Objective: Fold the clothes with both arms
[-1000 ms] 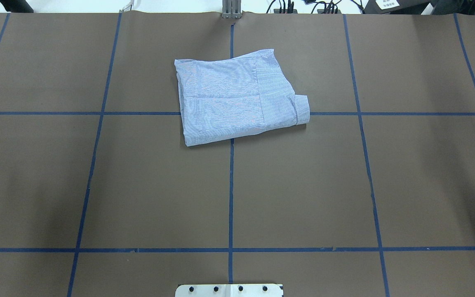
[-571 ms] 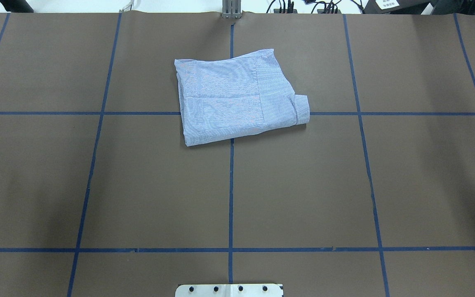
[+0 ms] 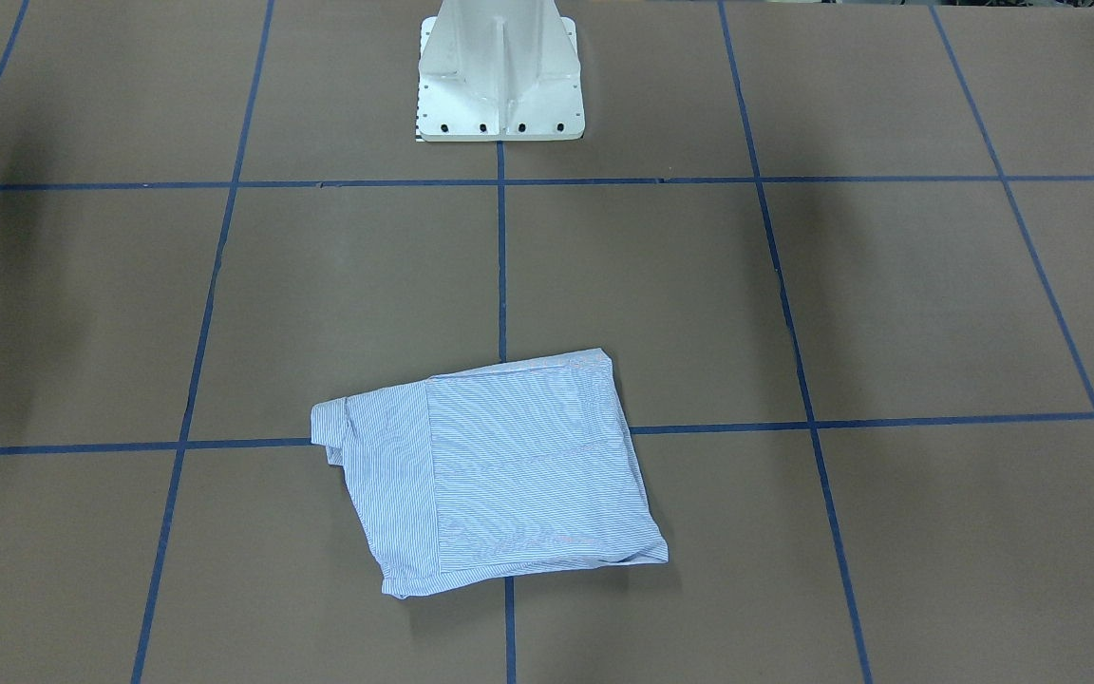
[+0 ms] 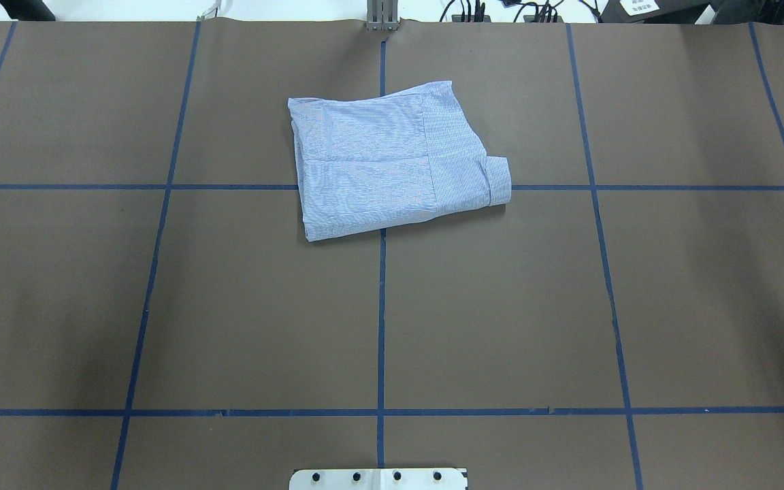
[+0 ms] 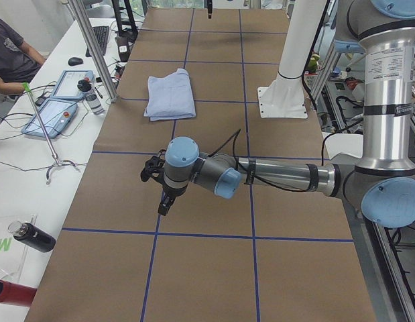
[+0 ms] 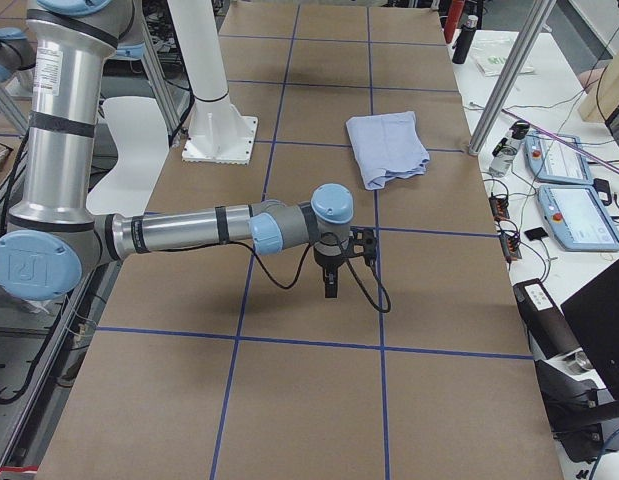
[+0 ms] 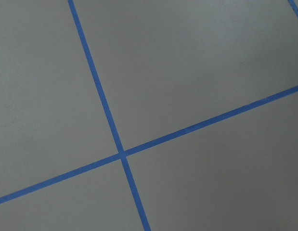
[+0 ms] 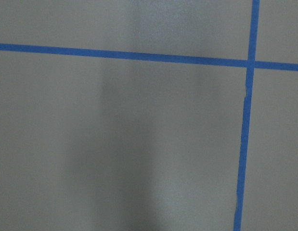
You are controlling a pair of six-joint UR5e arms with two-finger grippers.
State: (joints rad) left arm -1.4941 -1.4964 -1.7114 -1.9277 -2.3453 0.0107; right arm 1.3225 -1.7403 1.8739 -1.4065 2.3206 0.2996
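Observation:
The light blue and white striped shirt point(image 4: 392, 160) lies folded into a compact rectangle on the brown table cover, at the far middle from the robot. It also shows in the front-facing view point(image 3: 490, 475) and both side views point(image 5: 170, 94) point(image 6: 389, 148). Nothing touches it. My left gripper point(image 5: 165, 204) hangs above the table far to the left of the shirt. My right gripper point(image 6: 331, 288) hangs above the table far to the right. Both point down and show only in the side views, so I cannot tell if they are open or shut. The wrist views show only bare brown cover with blue tape lines.
The white pedestal base point(image 3: 499, 76) stands at the near middle edge of the table. A metal post point(image 4: 382, 17) stands at the far edge. Tablets point(image 5: 56, 114), cables and a seated person point(image 5: 9, 54) are at the operators' bench beyond the far edge.

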